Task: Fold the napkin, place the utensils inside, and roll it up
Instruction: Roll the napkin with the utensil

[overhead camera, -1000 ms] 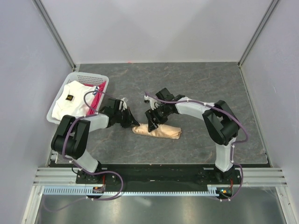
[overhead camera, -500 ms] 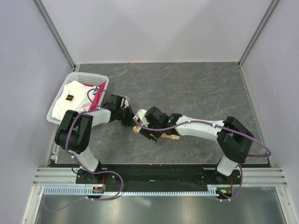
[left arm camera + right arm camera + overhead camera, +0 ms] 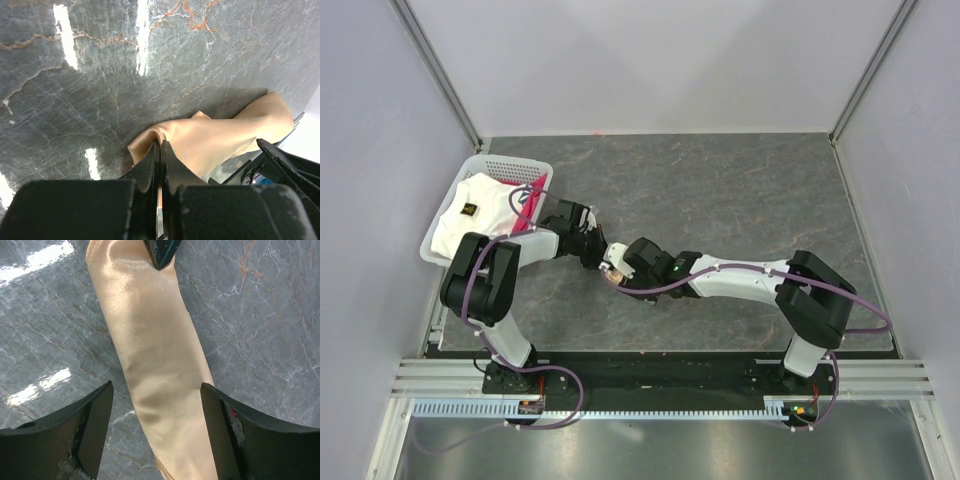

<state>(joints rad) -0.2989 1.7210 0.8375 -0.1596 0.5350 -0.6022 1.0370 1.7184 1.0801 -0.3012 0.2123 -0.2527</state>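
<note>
The napkin point(image 3: 150, 340) lies on the grey table as a peach-tan, shiny roll. My right gripper point(image 3: 156, 386) is open, one finger on each side of the roll and neither touching it. My left gripper point(image 3: 160, 144) is shut on a pinched fold at the end of the napkin point(image 3: 215, 135). Its dark tip point(image 3: 161, 252) shows at the far end of the roll in the right wrist view. In the top view the right arm point(image 3: 720, 280) stretches low to the left and covers almost all of the roll, meeting the left gripper point(image 3: 598, 250). The utensils are hidden.
A white plastic basket point(image 3: 485, 162) stands at the left, holding a white cloth with a dark mark point(image 3: 470, 215) and a pink-red cloth point(image 3: 528, 205). Grey walls enclose the table on three sides.
My right arm has swung left and stretched out low over the roll, its jaws spreading a little wider. The left gripper has stayed shut at the roll's left end, drifting slightly back.
</note>
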